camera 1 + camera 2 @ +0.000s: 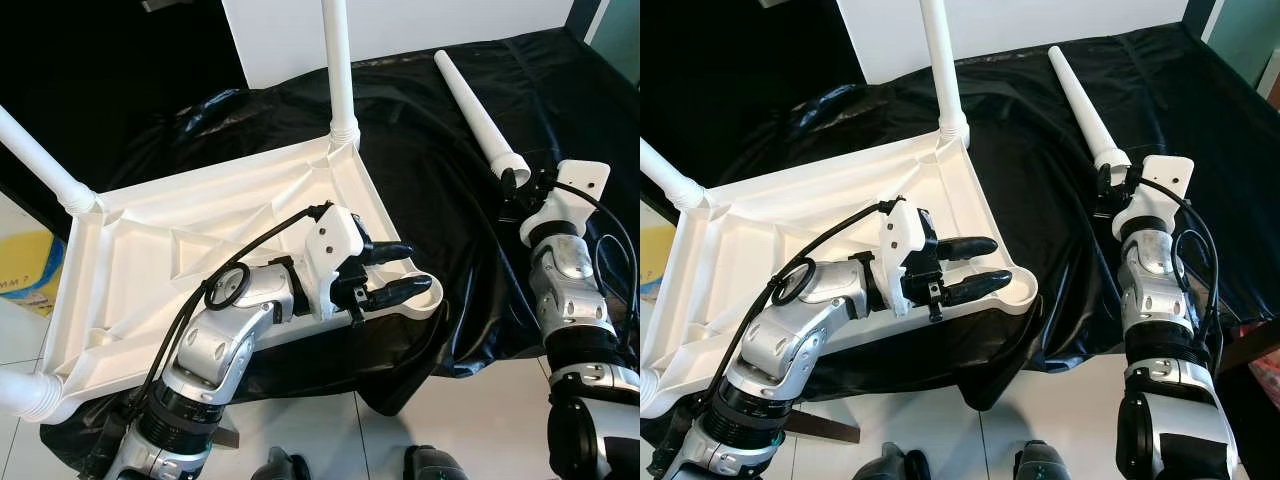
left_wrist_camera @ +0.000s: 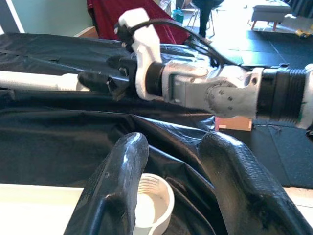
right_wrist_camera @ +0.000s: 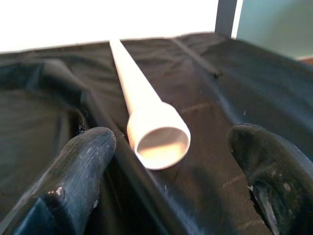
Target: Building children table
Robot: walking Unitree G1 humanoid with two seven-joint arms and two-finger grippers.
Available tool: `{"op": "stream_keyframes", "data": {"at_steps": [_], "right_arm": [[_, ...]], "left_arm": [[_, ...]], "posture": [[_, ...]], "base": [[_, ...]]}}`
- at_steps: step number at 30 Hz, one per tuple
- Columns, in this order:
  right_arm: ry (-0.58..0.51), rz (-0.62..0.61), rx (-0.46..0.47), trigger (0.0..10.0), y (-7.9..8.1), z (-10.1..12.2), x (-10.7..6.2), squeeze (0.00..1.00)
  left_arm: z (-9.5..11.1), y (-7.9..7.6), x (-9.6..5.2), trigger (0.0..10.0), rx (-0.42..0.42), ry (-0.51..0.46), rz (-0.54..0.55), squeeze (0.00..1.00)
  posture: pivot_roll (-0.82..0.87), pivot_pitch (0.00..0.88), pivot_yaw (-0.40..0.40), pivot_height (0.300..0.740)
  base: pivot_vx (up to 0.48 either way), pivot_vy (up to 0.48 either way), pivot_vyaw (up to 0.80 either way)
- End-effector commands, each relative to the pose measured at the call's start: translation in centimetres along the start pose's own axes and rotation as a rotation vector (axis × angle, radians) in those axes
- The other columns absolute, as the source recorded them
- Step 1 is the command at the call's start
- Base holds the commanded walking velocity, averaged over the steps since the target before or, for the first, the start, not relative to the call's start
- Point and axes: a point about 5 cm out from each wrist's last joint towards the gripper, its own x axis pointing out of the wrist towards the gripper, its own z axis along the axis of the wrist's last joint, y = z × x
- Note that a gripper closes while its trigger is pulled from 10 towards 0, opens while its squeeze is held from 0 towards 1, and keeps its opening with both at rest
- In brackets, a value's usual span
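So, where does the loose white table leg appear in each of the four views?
Left eye view: loose leg upper right, on the black sheet.
Right eye view: upper right, ahead of the right pincer.
Left wrist view: left edge.
Right wrist view: centre, open end facing the camera.
Shared landmark: the black sheet.

No text, label, brand, number or sign can be read. The yellow object (image 1: 30, 270) at the floor's left edge carries dark marks, too cut off and blurred to make out.
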Motion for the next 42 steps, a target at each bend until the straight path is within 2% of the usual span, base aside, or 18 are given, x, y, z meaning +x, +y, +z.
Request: {"op": "stream_keyframes", "data": {"at_steps": [1,5,14,29,42], "right_arm": [[-0.006,0.011,-0.003,10.0,0.1,0.2,0.4,0.0],[-0.018,0.022,-0.004,10.0,0.0,1.2,1.6,0.0],[-0.022,0.038,-0.008,10.0,-0.2,2.2,3.1,0.0],[-0.046,0.112,0.047,10.0,0.3,4.0,4.6,0.0],[-0.086,0.145,0.049,10.0,0.5,6.1,5.7,0.0]], "left_arm": [[0.1,0.3,-0.2,10.0,-0.01,0.003,0.096,0.0],[0.6,0.0,-0.3,10.0,-0.025,-0.008,0.1,0.0],[0.7,-0.7,-0.8,10.0,-0.054,0.01,0.101,0.0],[0.9,-1.0,-1.2,10.0,-0.082,0.037,0.124,0.0],[1.0,-1.6,-1.2,10.0,-0.117,0.046,0.126,0.0]], "posture": [[-0.07,0.246,0.131,0.74],[-0.06,0.282,0.141,0.74],[-0.03,0.323,0.15,0.74],[0.01,0.368,0.162,0.74],[0.02,0.409,0.175,0.74]], "base": [[0.0,0.0,0.0],[0.0,0.0,0.0],[0.0,0.0,0.0],[0.0,0.0,0.0],[0.0,0.0,0.0]]}}
